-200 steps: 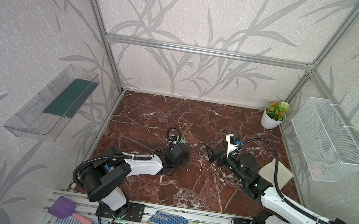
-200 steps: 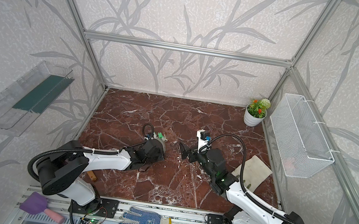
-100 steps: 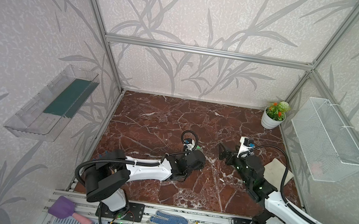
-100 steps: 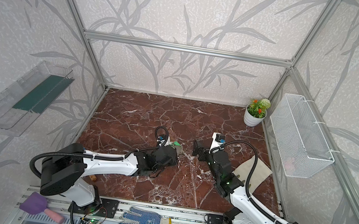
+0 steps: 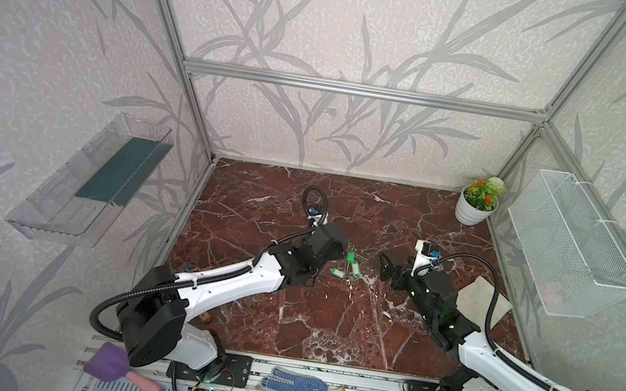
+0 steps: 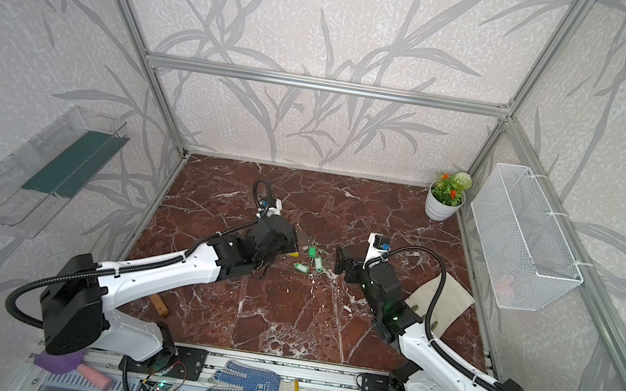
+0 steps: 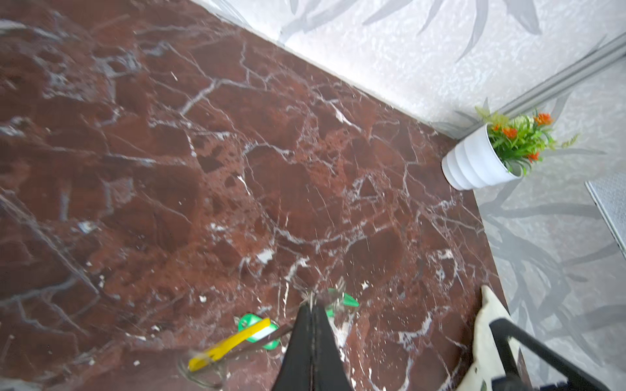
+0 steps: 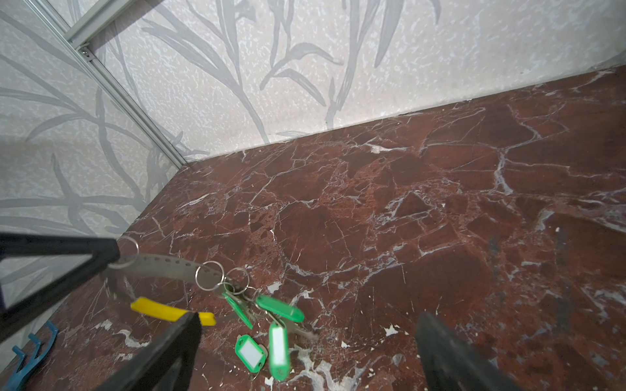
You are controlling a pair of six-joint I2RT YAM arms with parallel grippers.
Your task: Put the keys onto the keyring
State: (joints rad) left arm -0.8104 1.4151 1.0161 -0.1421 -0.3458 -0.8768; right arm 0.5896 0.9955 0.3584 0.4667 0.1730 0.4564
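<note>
Counts, left to right: one clear plastic wall shelf (image 5: pixel 95 181); my left claw (image 7: pixel 311 306); one large thin grey metal keyring (image 8: pixel 162 264) with a perforated band; three small wire rings (image 8: pixel 209 276) along that band; four small keys with light green oblong plastic heads (image 8: pixel 279 308), though only three show in both top views; my right claw (image 8: pixel 308 316); one beige cloth (image 5: pixel 483 299); one white pot of orange flowers (image 5: pixel 470 216); one white wire basket (image 5: pixel 568 251).
Edges: shelf on the left wall, basket on the right wall, pot in the far right corner, cloth near the right edge beside my right arm.
Open room: bare dark red marble floor (image 5: pixel 325 324) behind the keys up to the rear wall, and in front of them down to the front rail.
Keyring look: band arcs out from my left claw; yellow sleeve (image 8: pixel 169 311) on the lower arc, well above the floor.
Keys: around the band's far end, between my claws; two heads show white label windows; which are threaded I cannot tell.
Left claw: clamped on the perforated band.
Right claw: spread wide, just beside the keys, apart from them.
</note>
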